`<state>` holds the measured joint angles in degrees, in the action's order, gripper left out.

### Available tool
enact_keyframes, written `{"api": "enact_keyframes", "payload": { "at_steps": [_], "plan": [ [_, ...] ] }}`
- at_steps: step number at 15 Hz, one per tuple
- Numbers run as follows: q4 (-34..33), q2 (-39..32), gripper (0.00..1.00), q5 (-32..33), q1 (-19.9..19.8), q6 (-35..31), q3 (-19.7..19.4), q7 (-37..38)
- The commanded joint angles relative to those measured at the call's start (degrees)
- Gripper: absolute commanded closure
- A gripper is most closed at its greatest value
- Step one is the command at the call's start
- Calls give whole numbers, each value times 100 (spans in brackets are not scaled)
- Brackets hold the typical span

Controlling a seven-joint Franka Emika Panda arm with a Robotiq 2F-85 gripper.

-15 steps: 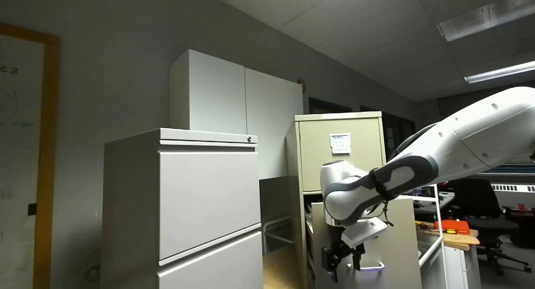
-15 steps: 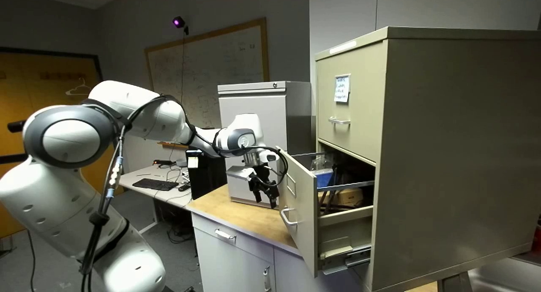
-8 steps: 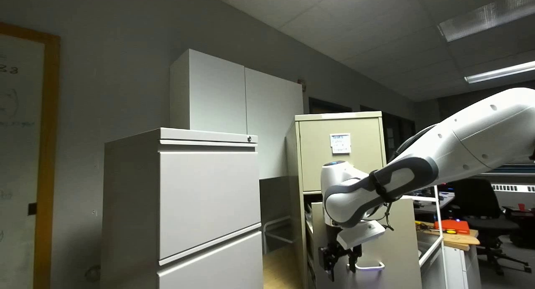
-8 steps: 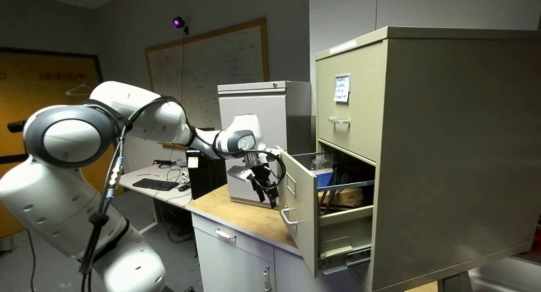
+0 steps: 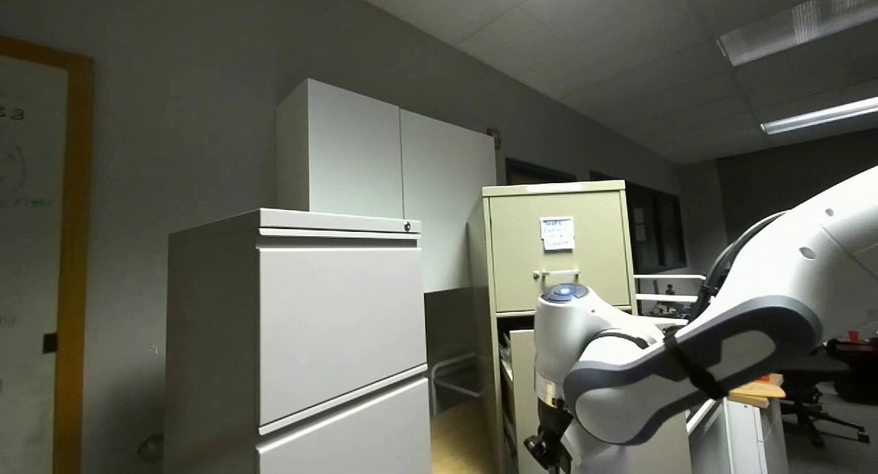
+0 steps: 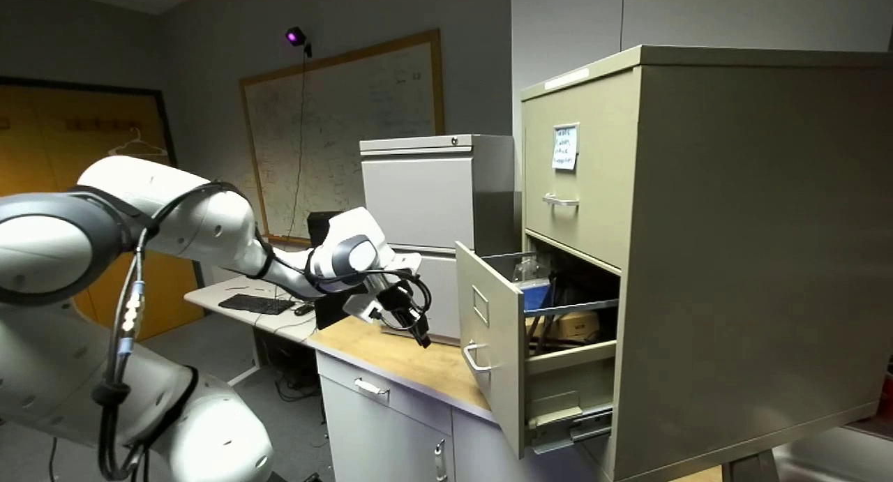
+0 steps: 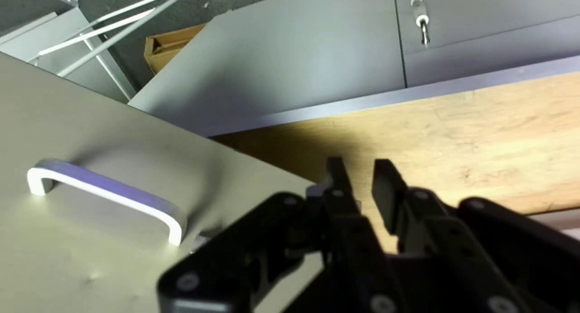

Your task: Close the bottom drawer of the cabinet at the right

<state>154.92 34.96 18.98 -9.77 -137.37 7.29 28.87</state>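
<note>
Grey wall (image 6: 202, 70) with framed whiteboard (image 6: 349, 126) behind, wooden tabletop (image 6: 384, 349) at lower middle in an exterior view. Beige cabinet (image 6: 746, 245) fills right of frame there; bottom drawer (image 6: 501, 342) pulled well out, not yet closed. Wrist view: drawer face (image 7: 90, 254) takes lower left, to left of claw (image 7: 359, 169); handle (image 7: 106, 188) farther left, long axis slanting down toward right. Claw: fingertips (image 7: 336, 173) apart by narrow gap, holding nothing; in an exterior view, space shows between claw and drawer face (image 6: 506, 356). Coming move likely push toward right of that frame, into cabinet.
</note>
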Motion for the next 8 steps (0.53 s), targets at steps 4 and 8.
{"api": "enact_keyframes", "payload": {
  "at_steps": [4, 8],
  "plan": [
    [522, 1008, 100, 265, -777, -1210, 924, 1254],
    [493, 992, 100, 327, -1802, -2229, 1625, 2191]
  ]
}}
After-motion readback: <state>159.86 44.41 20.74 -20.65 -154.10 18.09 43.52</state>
